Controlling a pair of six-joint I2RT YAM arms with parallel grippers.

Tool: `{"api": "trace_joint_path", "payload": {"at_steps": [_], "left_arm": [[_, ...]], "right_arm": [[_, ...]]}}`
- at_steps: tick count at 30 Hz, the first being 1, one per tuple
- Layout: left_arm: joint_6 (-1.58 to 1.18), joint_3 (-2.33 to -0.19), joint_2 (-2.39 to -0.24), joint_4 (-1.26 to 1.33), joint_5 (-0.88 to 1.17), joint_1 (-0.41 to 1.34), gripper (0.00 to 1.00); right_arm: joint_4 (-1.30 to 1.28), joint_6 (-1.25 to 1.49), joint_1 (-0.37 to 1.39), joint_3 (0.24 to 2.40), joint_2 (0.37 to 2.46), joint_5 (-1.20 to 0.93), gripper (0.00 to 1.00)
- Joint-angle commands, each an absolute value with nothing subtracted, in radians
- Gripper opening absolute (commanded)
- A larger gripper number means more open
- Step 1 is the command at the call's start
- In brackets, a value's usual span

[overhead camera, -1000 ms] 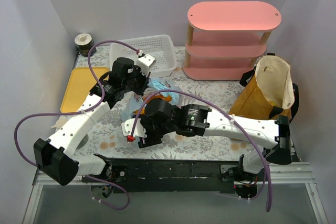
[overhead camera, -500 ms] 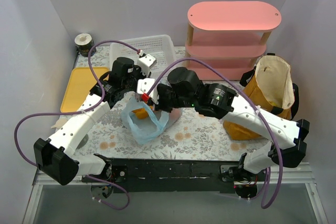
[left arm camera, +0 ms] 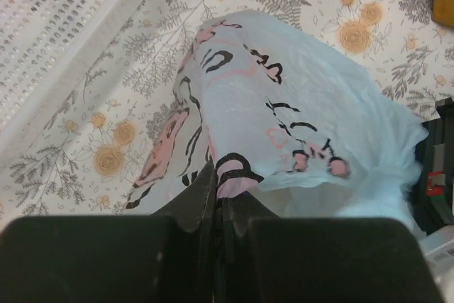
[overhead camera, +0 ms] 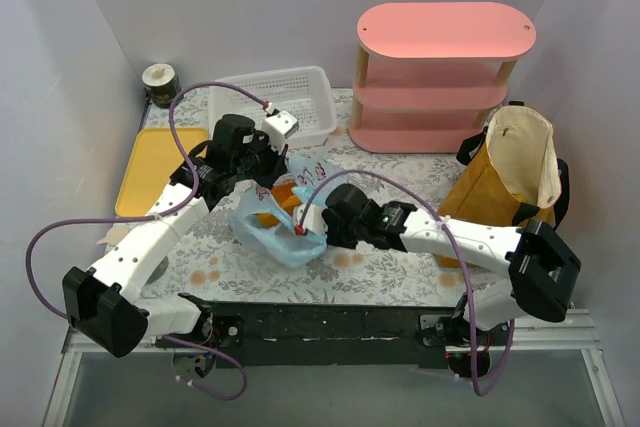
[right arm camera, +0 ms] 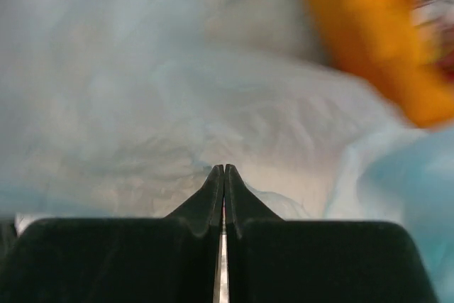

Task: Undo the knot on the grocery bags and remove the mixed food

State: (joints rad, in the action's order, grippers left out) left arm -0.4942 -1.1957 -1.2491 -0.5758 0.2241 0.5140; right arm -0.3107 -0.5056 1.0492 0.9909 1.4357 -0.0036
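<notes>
The left gripper (left arm camera: 216,175) has its jaws pressed together on a fold of the pale blue plastic bag (left arm camera: 284,97). The bag's printed film bulges ahead and to the right of the tips. A white basket (left arm camera: 57,26) lies ahead to their left. The right gripper (right arm camera: 224,169) is fully closed with bag film at its tips; whether any is pinched, I cannot tell. An orange food piece (right arm camera: 362,33) sits ahead, to the right of those jaws. The mustard tote (overhead camera: 480,202) stands well apart, behind them.
</notes>
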Motion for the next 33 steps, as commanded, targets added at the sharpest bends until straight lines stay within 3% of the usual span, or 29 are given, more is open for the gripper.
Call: {"api": "trace_joint_path", "payload": {"at_steps": [1,5,13,17,21,24,27,28,31,33], "left_arm": [[-0.476,-1.147,-1.21,-0.589,0.27,0.514,0.01],[-0.492,-1.161,-1.21,-0.641,0.276,0.514,0.04],[-0.543,-1.118,-1.183,-0.598,0.238,0.512,0.13],[-0.511,-1.132,-1.187,-0.586,0.174,0.505,0.27],[-0.465,-1.109,-1.175,-0.566,0.046,0.5,0.51],[-0.446,-1.095,-1.164,-0.563,0.025,0.492,0.54],[-0.443,-1.072,-1.155,-0.563,0.026,0.482,0.55],[-0.451,-1.069,-1.155,-0.564,0.031,0.477,0.57],[-0.459,-1.066,-1.152,-0.574,0.044,0.463,0.68],[-0.463,-1.068,-1.152,-0.574,0.052,0.451,0.74]], "right_arm": [[-0.248,-0.543,1.086,0.87,1.353,-0.112,0.02],[-0.241,-0.517,1.078,0.978,1.31,-0.058,0.01],[-0.244,-0.549,1.08,1.255,1.433,-0.123,0.02],[-0.255,-0.606,1.08,1.289,1.525,-0.127,0.02],[-0.252,-0.692,1.077,1.279,1.595,-0.112,0.02],[-0.258,-0.698,1.054,1.285,1.605,-0.109,0.03],[-0.246,-0.713,1.042,1.261,1.597,-0.078,0.11],[-0.238,-0.719,1.037,1.237,1.595,-0.071,0.25],[-0.219,-0.758,1.023,1.212,1.601,-0.045,0.5],[-0.228,-0.788,1.012,1.209,1.621,-0.052,0.54]]}}
